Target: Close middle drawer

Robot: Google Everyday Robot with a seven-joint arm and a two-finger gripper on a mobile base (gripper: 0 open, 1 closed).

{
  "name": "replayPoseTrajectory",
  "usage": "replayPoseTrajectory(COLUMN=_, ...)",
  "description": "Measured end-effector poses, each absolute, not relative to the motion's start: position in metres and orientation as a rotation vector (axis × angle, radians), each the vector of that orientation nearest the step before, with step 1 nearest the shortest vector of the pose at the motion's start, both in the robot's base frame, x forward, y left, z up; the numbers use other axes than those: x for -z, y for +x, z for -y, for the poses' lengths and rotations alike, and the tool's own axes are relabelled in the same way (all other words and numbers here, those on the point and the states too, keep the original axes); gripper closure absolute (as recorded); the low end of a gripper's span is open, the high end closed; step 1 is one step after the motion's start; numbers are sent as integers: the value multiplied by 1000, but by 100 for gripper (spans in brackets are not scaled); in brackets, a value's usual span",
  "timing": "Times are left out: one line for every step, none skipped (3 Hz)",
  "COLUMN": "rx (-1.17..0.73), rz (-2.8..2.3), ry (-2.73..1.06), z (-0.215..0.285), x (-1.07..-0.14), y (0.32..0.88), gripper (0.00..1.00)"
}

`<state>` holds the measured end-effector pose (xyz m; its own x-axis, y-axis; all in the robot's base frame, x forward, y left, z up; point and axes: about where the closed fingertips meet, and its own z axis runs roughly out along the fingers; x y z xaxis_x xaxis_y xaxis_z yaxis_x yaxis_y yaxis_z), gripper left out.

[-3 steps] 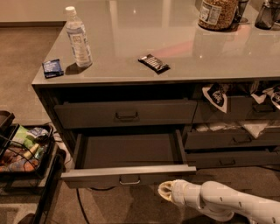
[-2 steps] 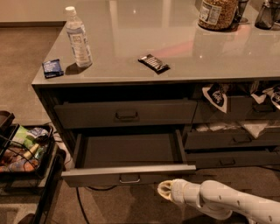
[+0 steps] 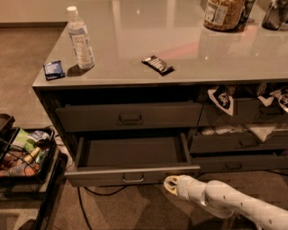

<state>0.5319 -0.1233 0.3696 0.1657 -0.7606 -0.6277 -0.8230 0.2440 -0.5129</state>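
Observation:
The middle drawer (image 3: 130, 176) is a wide dark grey drawer pulled far out of the cabinet, its shallow box empty, with a small bail handle (image 3: 133, 179) at the centre of its flat front. My gripper (image 3: 171, 185) is at the end of a white arm coming in from the lower right. It sits low, slightly below the drawer front's right part, close to it. The closed drawer above (image 3: 129, 117) has a similar handle.
On the grey countertop (image 3: 180, 40) stand a water bottle (image 3: 80, 37), a small blue box (image 3: 54, 69), a dark snack bar (image 3: 158, 64) and a jar (image 3: 223, 13). Snack bags hang at the right drawers (image 3: 238, 143). A black cart (image 3: 27, 157) of items stands left.
The gripper has shifted slightly forward toward the drawer front's right part. The drawer is open slightly less than before.

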Motion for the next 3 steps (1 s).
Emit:
replayPoseTrajectory(rx=-35, rz=-1581, ry=-1468, z=126, x=-369, y=571, gripper=100)
replayPoseTrajectory(rx=-15, rz=-1577, ry=-1447, z=125, x=-370, y=588, gripper=100)
replayPoseTrajectory(rx=27, rz=-1568, ry=-1409, z=125, x=-374, y=625, gripper=100)
